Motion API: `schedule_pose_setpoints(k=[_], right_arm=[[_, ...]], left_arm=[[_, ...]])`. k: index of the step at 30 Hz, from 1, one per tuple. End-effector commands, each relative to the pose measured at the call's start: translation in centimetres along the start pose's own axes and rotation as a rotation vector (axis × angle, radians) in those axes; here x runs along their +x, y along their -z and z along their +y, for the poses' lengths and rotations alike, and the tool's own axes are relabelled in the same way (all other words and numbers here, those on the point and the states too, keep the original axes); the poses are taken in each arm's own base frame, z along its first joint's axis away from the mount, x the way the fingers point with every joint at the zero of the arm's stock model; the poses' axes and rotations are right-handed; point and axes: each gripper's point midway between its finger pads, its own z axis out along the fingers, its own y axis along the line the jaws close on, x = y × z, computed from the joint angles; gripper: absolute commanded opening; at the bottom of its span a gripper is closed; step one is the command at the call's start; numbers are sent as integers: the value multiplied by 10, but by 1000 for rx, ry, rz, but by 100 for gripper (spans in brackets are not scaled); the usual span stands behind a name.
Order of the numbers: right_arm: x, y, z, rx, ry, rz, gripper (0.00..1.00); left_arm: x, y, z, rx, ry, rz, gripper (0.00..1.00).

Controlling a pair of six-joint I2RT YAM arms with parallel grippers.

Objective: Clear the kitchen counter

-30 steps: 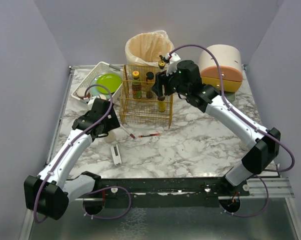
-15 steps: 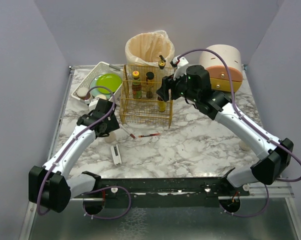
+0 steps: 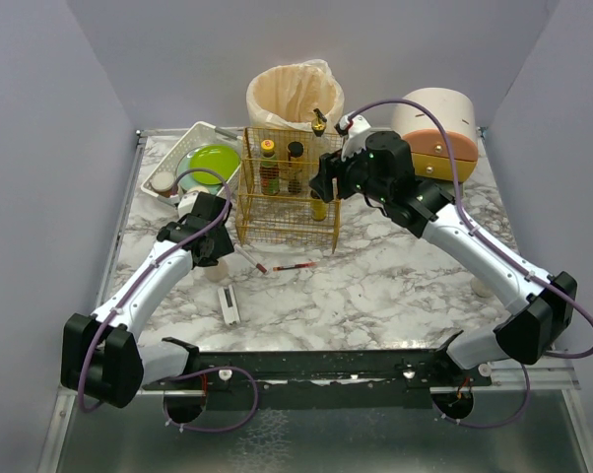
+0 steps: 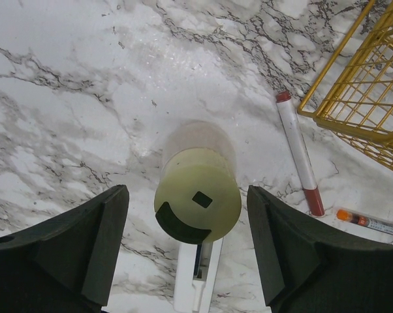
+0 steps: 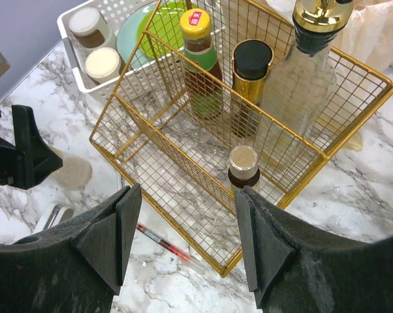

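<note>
Hovering spread, left end effector [image 4: 187, 218] over a pale cup [image 4: 209, 186], right end effector [image 5: 187, 228] over wire basket [image 5: 147, 111].

No text is readable; the red sticker [image 5: 195, 18] on one bottle [image 5: 200, 72] is blurred.

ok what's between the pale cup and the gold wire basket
A white pen with red ends lies on the kitchen counter between the pale cup and the gold wire basket; the left wrist view shows it.
</note>
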Motion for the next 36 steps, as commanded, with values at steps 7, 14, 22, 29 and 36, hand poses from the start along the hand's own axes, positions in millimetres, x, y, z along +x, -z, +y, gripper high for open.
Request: schedule_pose_setpoints(k=[7,14,22,29,36], right_arm=[[-6,4,-3,27,13,-34,66],[-8,6,-4,35,11,-42,66],[-20,14,-11,77,0,-87,66],[-33,28,-20,137,-6,-143,66],[-41,39,-30,200,-10,-184,66]], left_arm=[[-2,-3,2,-8,10,-17,68],[-2,-4,2,-4,12,-22,55],[-14,8,-3,33,9,-51,35],[-47,48,-6,81,23,-122,31],[-72,88,-14,167,30,-165,28]])
